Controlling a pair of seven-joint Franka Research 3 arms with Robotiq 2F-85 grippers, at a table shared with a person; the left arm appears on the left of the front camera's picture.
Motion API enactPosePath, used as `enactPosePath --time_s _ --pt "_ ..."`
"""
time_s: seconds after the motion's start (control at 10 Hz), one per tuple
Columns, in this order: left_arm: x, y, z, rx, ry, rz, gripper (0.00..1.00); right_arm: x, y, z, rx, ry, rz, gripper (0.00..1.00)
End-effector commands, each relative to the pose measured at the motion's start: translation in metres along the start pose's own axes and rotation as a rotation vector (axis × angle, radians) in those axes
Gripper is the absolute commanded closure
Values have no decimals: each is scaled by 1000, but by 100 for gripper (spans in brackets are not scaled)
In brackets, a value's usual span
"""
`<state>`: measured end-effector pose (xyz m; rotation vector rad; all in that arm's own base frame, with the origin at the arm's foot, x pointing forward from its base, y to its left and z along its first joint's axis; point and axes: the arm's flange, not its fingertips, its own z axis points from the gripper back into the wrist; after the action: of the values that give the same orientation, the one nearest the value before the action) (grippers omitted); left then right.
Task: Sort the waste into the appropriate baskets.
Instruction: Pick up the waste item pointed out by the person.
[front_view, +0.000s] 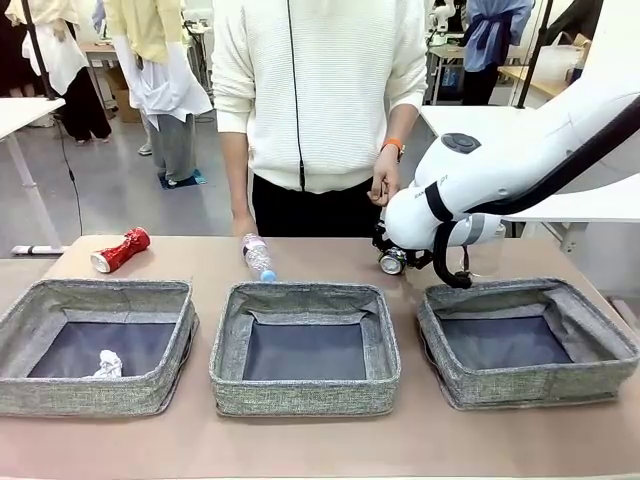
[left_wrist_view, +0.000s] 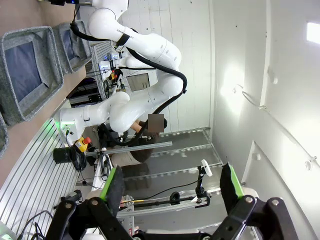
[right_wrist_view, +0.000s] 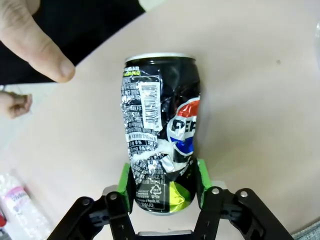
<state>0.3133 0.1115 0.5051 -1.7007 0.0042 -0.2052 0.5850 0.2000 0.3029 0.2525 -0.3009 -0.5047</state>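
Observation:
My right gripper (right_wrist_view: 162, 180) is shut on a dented dark blue-white printed can (right_wrist_view: 160, 130) lying on the table, one green pad on each side of its lower end. From the front, the same can (front_view: 392, 262) lies just behind the gap between the middle and right baskets, under my right wrist. A crushed red can (front_view: 120, 250) and a clear bottle with a blue cap (front_view: 258, 257) lie behind the left basket (front_view: 95, 295) and the middle basket (front_view: 305, 296). A crumpled white paper ball (front_view: 108, 365) rests in the left basket. My left gripper (left_wrist_view: 172, 187) is open and empty, raised away from the table.
A person in a white sweater stands at the far side, one hand (front_view: 385, 185) hanging just above the dark can, with the thumb (right_wrist_view: 40, 45) close by. A clear cup (front_view: 488, 252) stands partly behind my right arm. The three baskets line the table's near half.

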Motion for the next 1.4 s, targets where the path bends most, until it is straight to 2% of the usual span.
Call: enactPosePath --time_s 0.0,0.1,0.2,0.5,0.7,0.8,0.9,1.1,1.3 --pt "-1 -3 0 -2 -3 -3 0 -1 -1 -2 24 16 9 100" --pt "-1 -3 0 -2 -3 -3 0 -1 -1 -3 21 21 11 93" --pt "-1 -3 0 -2 -3 -3 0 -1 -1 -3 22 26 16 100" --pt "-1 -3 0 -2 -3 -3 0 -5 -1 10 38 57 43 100" --pt "-1 -3 0 -2 -3 -3 0 -17 -6 78 64 210 96 100" --pt "-1 -3 0 -2 -3 -3 0 -37 -16 136 17 302 98 100" --pt "-1 -3 0 -2 -3 -3 0 -60 -26 180 -25 348 101 100" --pt "-1 -3 0 -2 -3 -3 0 -115 -46 245 -7 429 257 100" --pt "-1 -3 0 -2 -3 -3 0 -168 -69 289 86 354 431 100"
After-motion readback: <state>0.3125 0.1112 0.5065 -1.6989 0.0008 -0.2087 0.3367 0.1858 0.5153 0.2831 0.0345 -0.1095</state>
